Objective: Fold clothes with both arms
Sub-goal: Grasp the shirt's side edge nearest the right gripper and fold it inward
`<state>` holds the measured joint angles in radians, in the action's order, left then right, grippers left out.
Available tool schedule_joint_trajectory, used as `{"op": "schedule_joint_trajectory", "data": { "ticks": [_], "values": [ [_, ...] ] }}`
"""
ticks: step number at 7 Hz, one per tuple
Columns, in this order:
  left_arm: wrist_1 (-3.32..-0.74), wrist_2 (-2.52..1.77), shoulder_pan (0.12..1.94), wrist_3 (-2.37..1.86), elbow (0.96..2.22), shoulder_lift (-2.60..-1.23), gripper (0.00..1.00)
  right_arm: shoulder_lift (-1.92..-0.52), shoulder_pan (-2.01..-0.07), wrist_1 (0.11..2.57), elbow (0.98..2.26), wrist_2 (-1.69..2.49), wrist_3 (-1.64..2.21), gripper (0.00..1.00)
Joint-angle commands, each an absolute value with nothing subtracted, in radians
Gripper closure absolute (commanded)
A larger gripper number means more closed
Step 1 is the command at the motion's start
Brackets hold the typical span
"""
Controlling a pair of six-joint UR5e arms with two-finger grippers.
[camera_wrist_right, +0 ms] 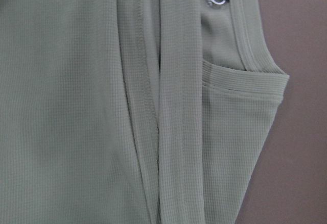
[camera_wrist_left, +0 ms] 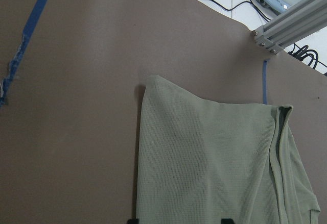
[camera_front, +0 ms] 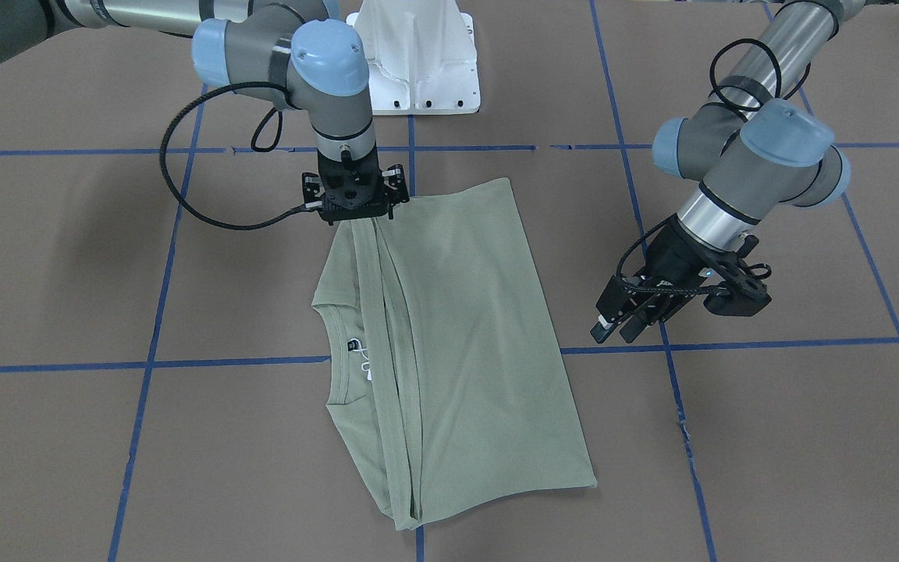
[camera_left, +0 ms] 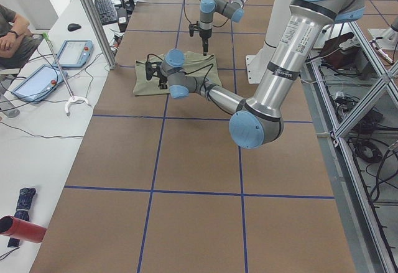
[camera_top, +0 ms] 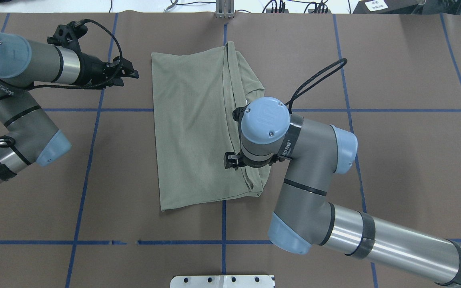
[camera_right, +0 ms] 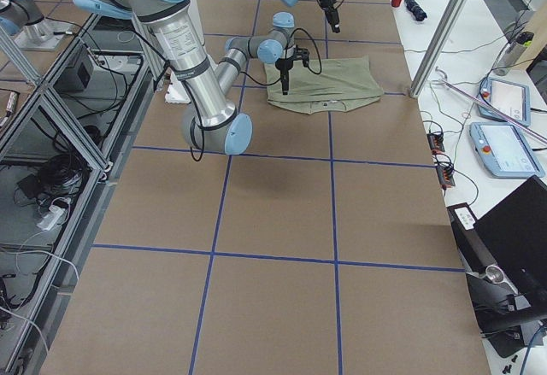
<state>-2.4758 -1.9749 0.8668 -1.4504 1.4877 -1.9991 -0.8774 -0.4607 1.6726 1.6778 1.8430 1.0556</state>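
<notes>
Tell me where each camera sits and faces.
Front-facing: across the table, facing the robot; shirt, right arm, left arm.
Overhead: behind the robot, looking down; both arms.
Exterior left: table's left end; left arm nearest.
Exterior right: opposite end; right arm nearest.
Left wrist: above shirt's corner; left pincer tips.
Right wrist: close over collar; no robot parts.
Front-facing and overhead share shirt and arms.

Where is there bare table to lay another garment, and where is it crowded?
Bare table lies on the robot's right, past the shirt's collar side. Another patch runs between the shirt's near edge and the pedestal base. Crowded: the right gripper over the shirt, the left gripper beside its opposite edge.
</notes>
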Motion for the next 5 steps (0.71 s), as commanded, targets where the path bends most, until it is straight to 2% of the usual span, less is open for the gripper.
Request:
{"op": "schedule_joint_trajectory", "data": {
  "ticks": [1,5],
  "values": [
    [-2.479,-1.977,0.867,-1.451,1.488,-1.987,0.37,-0.856,-0.439,1.745,1.644,1.836,0.909,0.01],
    [-2.480,-1.980,0.862,-1.451,1.486,-1.980,0.35,-0.858,-0.416,1.770,1.608,1.827,0.868,0.01]
  ]
}}
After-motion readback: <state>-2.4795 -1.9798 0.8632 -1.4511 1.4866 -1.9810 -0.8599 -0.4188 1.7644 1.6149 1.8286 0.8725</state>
